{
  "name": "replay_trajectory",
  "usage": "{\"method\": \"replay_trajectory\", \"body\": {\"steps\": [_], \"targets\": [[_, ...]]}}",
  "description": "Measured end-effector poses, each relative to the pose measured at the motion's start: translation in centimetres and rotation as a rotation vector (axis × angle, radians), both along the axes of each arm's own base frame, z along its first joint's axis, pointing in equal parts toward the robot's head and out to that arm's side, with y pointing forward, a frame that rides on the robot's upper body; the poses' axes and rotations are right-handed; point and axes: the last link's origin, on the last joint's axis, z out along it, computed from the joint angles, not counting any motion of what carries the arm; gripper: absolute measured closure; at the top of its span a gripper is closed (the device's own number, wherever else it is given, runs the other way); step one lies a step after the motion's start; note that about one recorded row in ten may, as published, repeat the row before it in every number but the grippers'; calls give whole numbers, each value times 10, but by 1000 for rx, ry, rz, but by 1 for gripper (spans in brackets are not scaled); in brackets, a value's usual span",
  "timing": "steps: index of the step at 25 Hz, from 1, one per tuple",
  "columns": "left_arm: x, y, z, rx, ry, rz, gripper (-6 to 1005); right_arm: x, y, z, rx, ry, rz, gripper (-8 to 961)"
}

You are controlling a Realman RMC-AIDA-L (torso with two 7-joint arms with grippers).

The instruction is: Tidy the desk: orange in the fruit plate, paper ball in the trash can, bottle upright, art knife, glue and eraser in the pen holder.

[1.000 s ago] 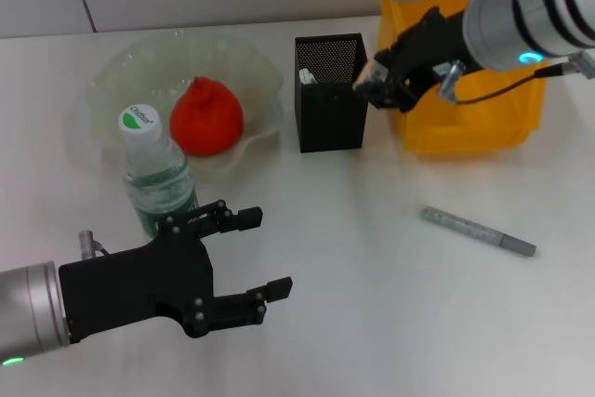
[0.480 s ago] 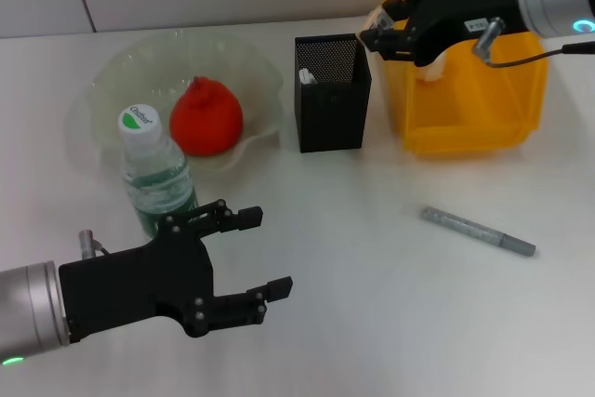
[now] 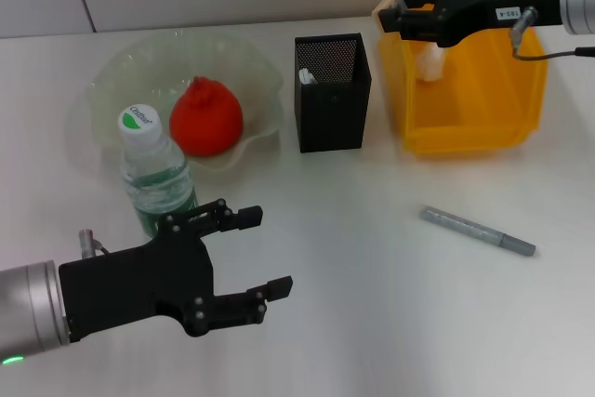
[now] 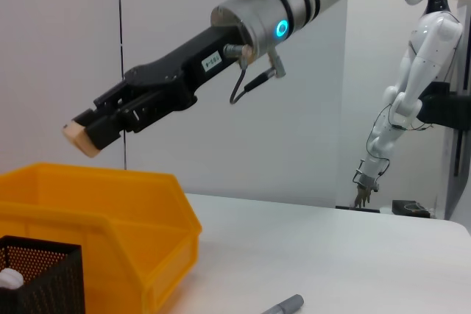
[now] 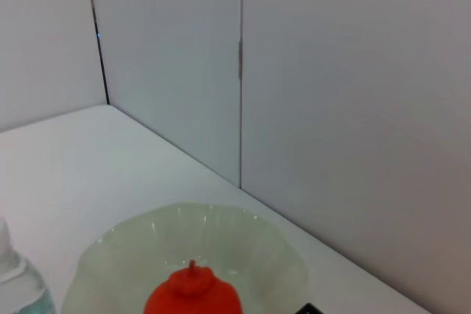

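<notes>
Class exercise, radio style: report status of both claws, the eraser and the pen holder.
Right claw shut on eraser, raised over trash can rim, beside pen holder. Left claw open, idle near bottle. Nothing blocking holder's mouth.

Not much text showing here. The bottle [image 3: 156,177] is wearing a white cap with a green patch and some cursive brand word on it, too small to make out. The right gripper [image 3: 390,18] is carrying a little white sticker with dark print on its black body; that's showing in the left wrist view too, also unreadable.
</notes>
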Motion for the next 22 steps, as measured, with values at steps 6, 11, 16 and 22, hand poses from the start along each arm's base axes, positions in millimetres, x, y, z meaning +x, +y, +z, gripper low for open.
{"method": "replay_trajectory", "body": {"steps": [6,11,16,22], "targets": [[1,1,-1,0,-1,-5,197,16,12,-8,-25,31,-22,566],[2,1,-1,-3,-2,-8,197,20,17,-13,-33,47,-17,566],[4,2,-3,-3,-1,-20,197,18,21,-16,-34,54,-14,566],[7,2,-2,-11,-7,-33,197,17,23,-23,-54,55,-22,566]]}}
